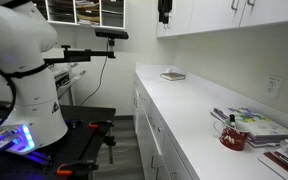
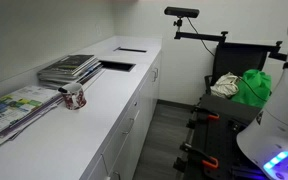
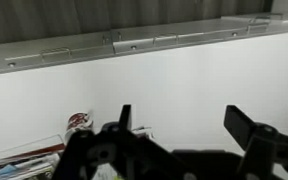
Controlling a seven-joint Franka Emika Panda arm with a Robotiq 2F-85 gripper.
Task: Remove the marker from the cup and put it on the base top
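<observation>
The dark red cup (image 1: 233,136) stands on the long white base top (image 1: 184,105) beside a stack of magazines; it also shows in the other exterior view (image 2: 75,97) and at the lower left of the wrist view (image 3: 79,122). The thin dark marker (image 1: 230,121) sticks up out of the cup. My gripper (image 3: 181,120) is open and empty, its two dark fingers wide apart. It hangs high up near the upper cabinets (image 1: 164,11), far from the cup.
Magazines (image 1: 256,125) (image 2: 69,68) lie next to the cup, and more papers (image 2: 19,103) lie at the counter's near end. A flat dark item (image 1: 172,75) lies on the counter. A camera on a stand (image 2: 181,13) and a green bag (image 2: 252,85) are on the floor side.
</observation>
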